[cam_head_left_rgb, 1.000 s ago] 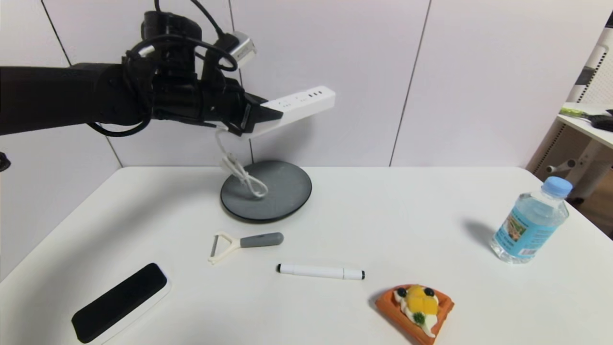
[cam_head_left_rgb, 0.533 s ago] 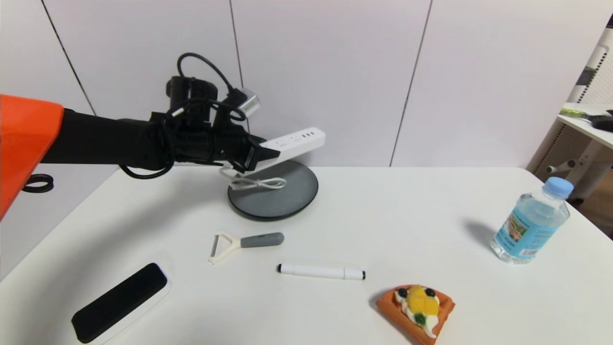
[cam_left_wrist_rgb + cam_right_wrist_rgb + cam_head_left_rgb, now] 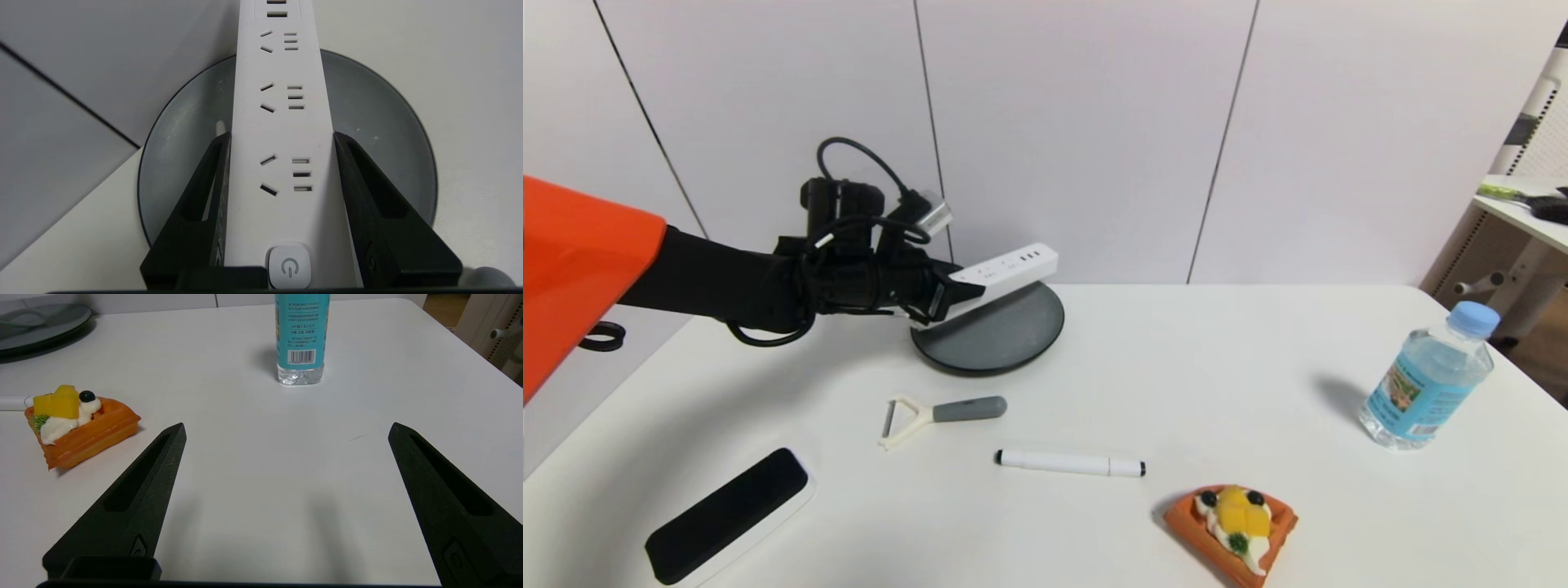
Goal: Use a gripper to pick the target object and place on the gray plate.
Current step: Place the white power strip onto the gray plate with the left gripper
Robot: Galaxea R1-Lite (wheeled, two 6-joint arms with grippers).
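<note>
My left gripper (image 3: 964, 290) is shut on the white power strip (image 3: 1011, 268) at its switch end and holds it low over the gray plate (image 3: 1005, 331) at the back of the table. In the left wrist view the strip (image 3: 282, 122) runs between my two black fingers (image 3: 204, 196) with the plate (image 3: 380, 134) right beneath it. The cord is hidden under the strip. My right gripper (image 3: 286, 433) is open and empty over bare table; it does not show in the head view.
A peeler (image 3: 939, 413), a white marker pen (image 3: 1070, 463), a black eraser block (image 3: 727, 514), a toy waffle (image 3: 1232, 529) and a water bottle (image 3: 1429, 377) lie on the white table. The wall stands just behind the plate.
My left gripper has come down with the power strip, from high above the plate to just over it. The cord has settled onto the plate and gone out of sight.
</note>
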